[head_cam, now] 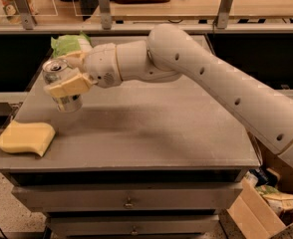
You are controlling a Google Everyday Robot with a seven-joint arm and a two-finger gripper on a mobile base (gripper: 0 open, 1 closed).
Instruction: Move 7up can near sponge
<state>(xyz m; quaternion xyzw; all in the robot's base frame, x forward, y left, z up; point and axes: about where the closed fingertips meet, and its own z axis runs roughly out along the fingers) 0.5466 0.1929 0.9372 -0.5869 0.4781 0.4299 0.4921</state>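
Observation:
The 7up can (62, 102), silver with a pull-tab top, is held upright in my gripper (64, 76) just above the left part of the grey table (151, 128). The cream-yellow finger pads (69, 85) are shut on the can's upper sides. The sponge (25, 138), a pale yellow wavy-edged block, lies at the table's front left corner, a short way below and left of the can. My white arm reaches in from the right.
A flat green snack bag (69, 45) lies at the table's back left, behind the gripper. A wooden shelf with posts runs behind the table. Drawers sit under the tabletop. A cardboard box (258, 208) stands on the floor at lower right.

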